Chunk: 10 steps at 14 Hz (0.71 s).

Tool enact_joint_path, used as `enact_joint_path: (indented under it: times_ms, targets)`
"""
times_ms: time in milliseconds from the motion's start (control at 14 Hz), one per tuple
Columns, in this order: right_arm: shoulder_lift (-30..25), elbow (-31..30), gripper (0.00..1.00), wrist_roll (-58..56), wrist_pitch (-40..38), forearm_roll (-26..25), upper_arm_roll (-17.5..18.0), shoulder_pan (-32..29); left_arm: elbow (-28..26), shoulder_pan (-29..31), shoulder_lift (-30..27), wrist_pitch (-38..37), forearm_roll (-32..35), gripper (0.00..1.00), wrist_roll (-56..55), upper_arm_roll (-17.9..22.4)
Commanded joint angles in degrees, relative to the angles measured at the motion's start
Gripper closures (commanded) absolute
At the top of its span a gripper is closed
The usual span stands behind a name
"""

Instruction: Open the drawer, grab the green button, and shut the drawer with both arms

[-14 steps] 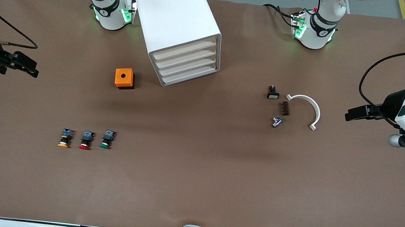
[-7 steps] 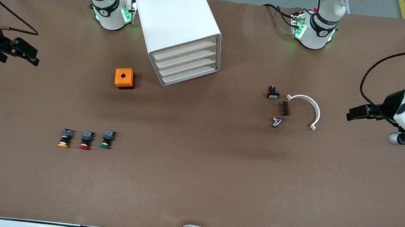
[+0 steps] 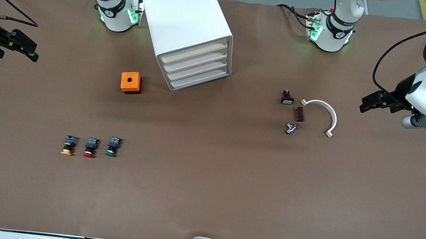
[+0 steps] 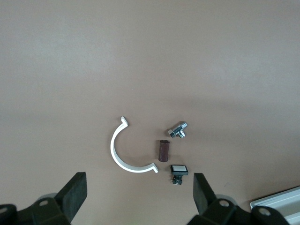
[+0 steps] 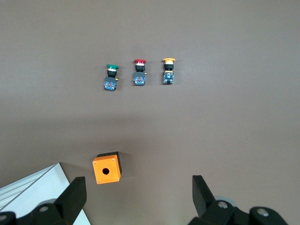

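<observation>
Above the table's ends, both released pincers, left (image 3: 369,103) and right (image 3: 26,48).

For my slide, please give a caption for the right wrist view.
Open right gripper above an orange box and three buttons: green, red, yellow.

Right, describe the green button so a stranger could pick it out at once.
Start at the white cabinet, then the orange box beside it. Nearer the front camera lies a row of three push buttons. The green button is the end one nearest the cabinet, next to the red-capped button.
</observation>
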Motion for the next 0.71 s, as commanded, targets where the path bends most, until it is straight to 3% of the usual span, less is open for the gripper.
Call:
enact_joint_path:
  times_ms: [0, 641]
  targets:
    - [-2.75, -1.74, 0.0, -0.27, 0.22, 0.31, -0.04, 0.13, -2.6, -0.35, -2.43, 1.42, 1.33, 0.0, 0.68, 0.01]
    - [-2.66, -2.79, 0.0, -2.47, 1.62, 2.86, -0.39, -0.4, 1.52, 0.79, -0.59, 4.94, 1.6, 0.0, 0.77, 0.18]
